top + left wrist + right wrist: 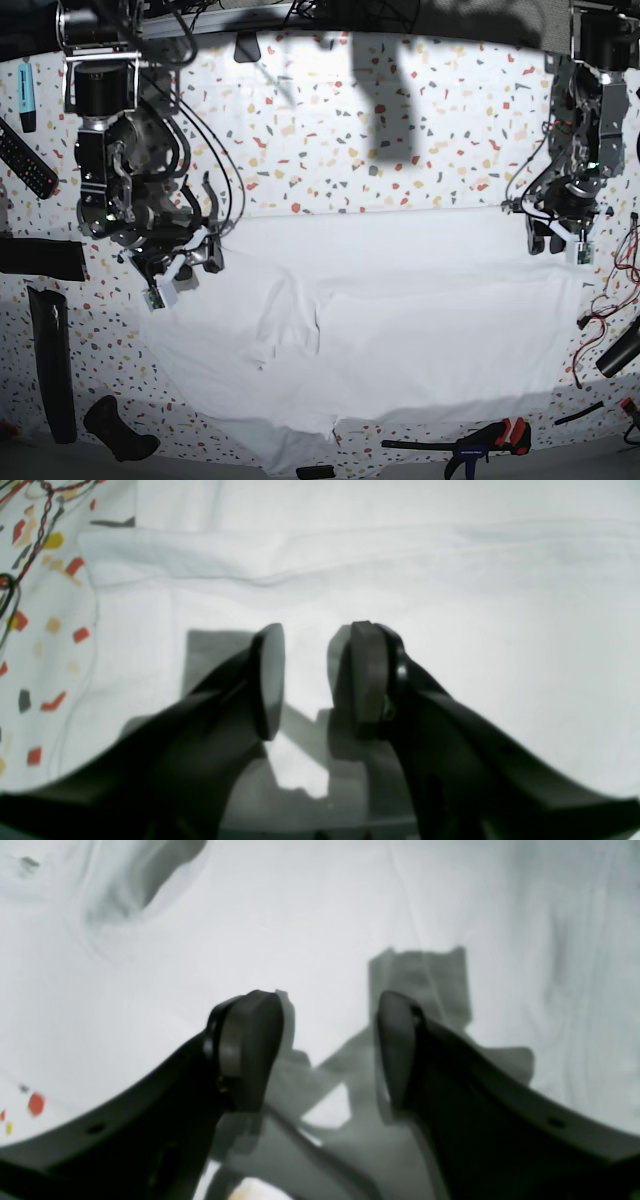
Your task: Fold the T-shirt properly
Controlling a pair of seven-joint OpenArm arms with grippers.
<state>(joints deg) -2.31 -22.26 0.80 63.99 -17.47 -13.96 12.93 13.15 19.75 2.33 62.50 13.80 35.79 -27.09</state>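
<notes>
T-shirt [400,330] spread flat, white, lightly creased

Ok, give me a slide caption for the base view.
Both arms hover with open fingers over the spread white T-shirt on the speckled table.

T-shirt [400,320] spread on table [330,150], between both arms; clamp [480,442] in front.
</notes>
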